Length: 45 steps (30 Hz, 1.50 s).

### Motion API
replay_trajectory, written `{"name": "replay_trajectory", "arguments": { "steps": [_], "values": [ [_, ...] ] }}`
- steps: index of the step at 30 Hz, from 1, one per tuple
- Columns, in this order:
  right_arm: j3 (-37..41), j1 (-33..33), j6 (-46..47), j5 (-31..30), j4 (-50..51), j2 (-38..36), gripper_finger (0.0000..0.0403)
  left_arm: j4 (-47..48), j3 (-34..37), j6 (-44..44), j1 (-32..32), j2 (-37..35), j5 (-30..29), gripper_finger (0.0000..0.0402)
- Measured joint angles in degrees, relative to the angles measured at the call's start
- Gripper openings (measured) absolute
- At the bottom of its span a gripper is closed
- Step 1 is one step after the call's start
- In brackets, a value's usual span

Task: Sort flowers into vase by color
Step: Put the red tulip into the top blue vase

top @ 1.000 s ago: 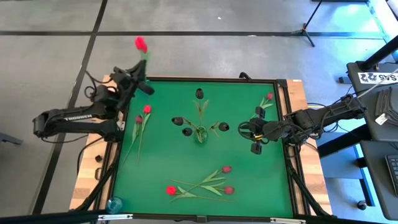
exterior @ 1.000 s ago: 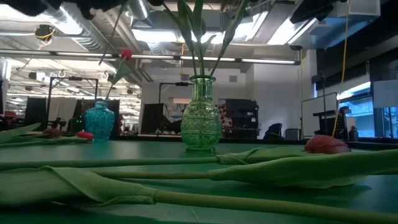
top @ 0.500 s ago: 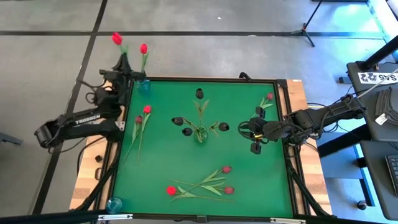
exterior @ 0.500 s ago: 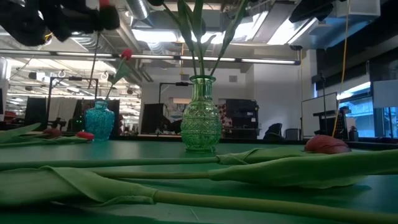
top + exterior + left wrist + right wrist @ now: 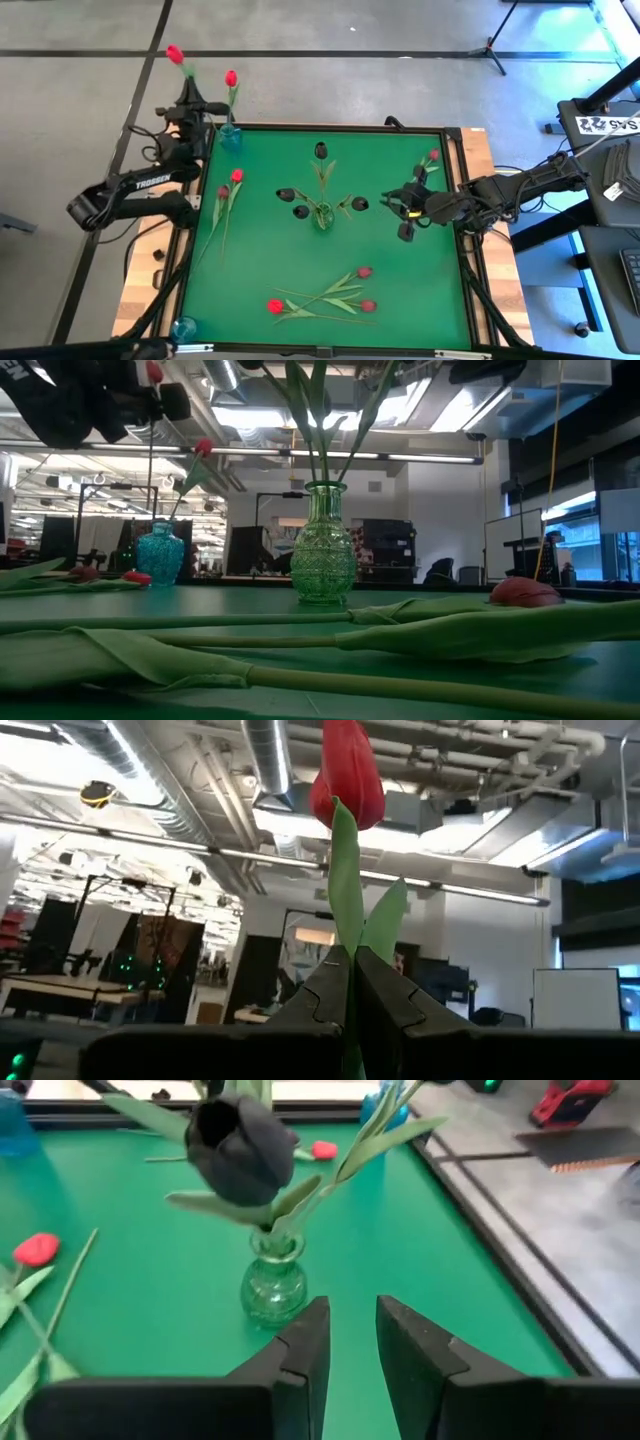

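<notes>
— The left gripper (image 5: 190, 104), at the table's far left corner: what does it hold?

— A red tulip (image 5: 175, 53), its fingers (image 5: 385, 995) closed on the green stem with the head standing upright above them, raised just beside the blue vase (image 5: 230, 137), which already carries one red tulip (image 5: 231, 78).

— So which step is this?

— By the look of it, delivery of a red flower to the blue vase. The next move would call for bringing the stem's lower end over the vase's narrow mouth, lowering it in, then letting go.

— And the right gripper (image 5: 405, 219)?

— It hovers, fingers apart and empty, near the table's right side, facing the green glass vase (image 5: 322, 215) at the centre, where the near-black tulips (image 5: 321, 150) stand.

— What remains?

— Two tulips (image 5: 230, 182) lie by the left edge, one (image 5: 432, 156) near the right, and a cluster (image 5: 330, 295) at the front.
</notes>
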<state>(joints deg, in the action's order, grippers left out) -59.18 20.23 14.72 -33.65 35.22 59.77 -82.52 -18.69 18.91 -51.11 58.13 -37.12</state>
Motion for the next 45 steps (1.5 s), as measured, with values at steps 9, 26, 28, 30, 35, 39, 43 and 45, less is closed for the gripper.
{"name": "replay_trajectory", "arguments": {
  "steps": [9,26,28,30,35,39,43,45],
  "values": [
    [0.0,-3.1,-5.93,-1.82,-4.47,0.0,0.0085,0.93,-6.73,17.28,6.75,5.31,3.14,0.0005],
    [-0.02,-6.38,-4.91,4.78,-4.72,0.0,0.0085,0.78,-10.11,2.7,-3.51,16.65,5.55,0.0005],
    [-0.02,-6.38,-4.89,4.79,-4.7,0.0,0.0085,0.82,-10.11,2.17,-3.52,17.99,5.5,0.0005],
    [-0.02,-6.38,-4.69,4.79,-4.7,0.0,0.0085,0.84,-10.11,2.14,-3.52,19.31,5.21,0.0005],
    [-0.02,-6.38,-4.54,4.79,-4.71,0.0,0.0085,0.98,-10.11,1.52,-3.21,20.26,3.99,0.0005],
    [-0.02,-6.38,-4.54,4.79,-4.72,0.0,0.0085,3.6,-10.11,-0.78,-3.08,20.24,0.54,0.0005],
    [-0.02,-6.38,-4.56,4.79,-4.72,0.0,0.0085,9.12,-10.11,-4.33,-2.2,20.24,-3.76,0.0005],
    [-0.02,-6.38,-4.63,4.79,-4.72,0.0,0.0085,11.71,-10.11,-4.91,-1.13,20.1,-3.99,0.0005]
  ]
}}
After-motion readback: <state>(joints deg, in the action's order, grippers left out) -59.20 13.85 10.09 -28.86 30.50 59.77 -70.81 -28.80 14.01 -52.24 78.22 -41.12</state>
